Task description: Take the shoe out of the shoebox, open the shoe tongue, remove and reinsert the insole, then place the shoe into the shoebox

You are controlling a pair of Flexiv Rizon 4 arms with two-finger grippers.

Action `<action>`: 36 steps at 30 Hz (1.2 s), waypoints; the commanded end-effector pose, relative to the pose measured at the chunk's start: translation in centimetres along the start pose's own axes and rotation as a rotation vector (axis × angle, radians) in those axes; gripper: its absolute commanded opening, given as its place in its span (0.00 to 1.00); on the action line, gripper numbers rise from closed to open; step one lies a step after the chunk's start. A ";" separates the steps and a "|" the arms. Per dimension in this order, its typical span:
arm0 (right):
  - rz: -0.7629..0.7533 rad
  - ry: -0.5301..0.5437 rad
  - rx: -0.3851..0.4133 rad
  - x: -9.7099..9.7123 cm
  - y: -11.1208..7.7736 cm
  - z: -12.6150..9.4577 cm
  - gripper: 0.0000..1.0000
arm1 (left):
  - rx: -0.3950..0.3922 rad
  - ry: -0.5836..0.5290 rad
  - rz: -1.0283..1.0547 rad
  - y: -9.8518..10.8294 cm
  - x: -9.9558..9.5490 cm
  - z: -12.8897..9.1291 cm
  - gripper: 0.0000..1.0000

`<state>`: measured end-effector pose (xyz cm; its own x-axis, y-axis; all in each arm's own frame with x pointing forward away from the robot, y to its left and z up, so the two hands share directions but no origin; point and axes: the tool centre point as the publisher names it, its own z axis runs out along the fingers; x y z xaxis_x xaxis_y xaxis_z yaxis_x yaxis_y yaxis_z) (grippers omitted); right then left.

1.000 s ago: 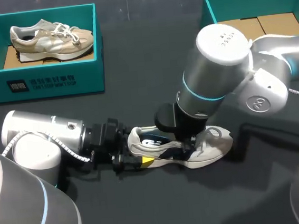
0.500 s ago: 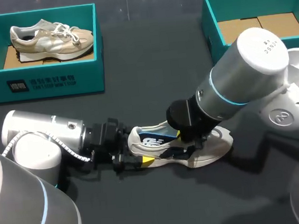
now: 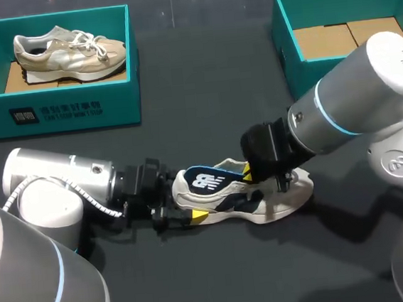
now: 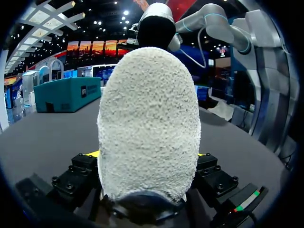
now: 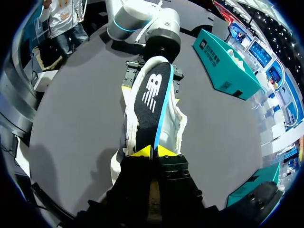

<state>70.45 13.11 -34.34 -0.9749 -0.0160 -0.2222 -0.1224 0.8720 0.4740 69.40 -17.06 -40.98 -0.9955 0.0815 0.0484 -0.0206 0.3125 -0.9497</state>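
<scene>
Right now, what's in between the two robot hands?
The white shoe, in the head view: the left gripper is shut on its heel, and the right gripper is shut on the dark insole sticking out of it.

I count 2 teal shoeboxes on the desk [image 3: 203,94]: the left shoebox [image 3: 62,113] and the right shoebox [image 3: 285,39]. There are 2 shoes: 1 beige shoe [image 3: 71,53] and 1 white shoe [image 3: 281,204]. There is 1 dark insole [image 5: 152,102]. The right shoebox shows 2 tan cardboard panels [image 3: 323,41]. I have 2 sets of fingers, my left fingers [image 3: 186,211] and my right fingers [image 5: 153,152], each with 2 yellow tips.
</scene>
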 end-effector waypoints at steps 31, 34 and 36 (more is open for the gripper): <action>-0.116 0.214 0.055 -1.3 5.6 0.7 0.40 | -0.003 0.002 0.000 0.2 0.0 0.1 0.00; -0.085 0.234 0.074 -1.3 6.1 0.6 0.40 | -0.003 0.002 0.000 0.2 0.0 0.1 0.00; -0.066 0.245 0.079 -1.2 6.3 0.4 0.39 | -0.003 0.002 0.000 0.2 0.0 0.1 0.00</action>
<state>70.58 18.02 -31.81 -0.9818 -0.1836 -0.0490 -0.1865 0.8812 0.4344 69.39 -17.01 -41.05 -0.9954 0.0830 0.0485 -0.0203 0.3122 -0.9498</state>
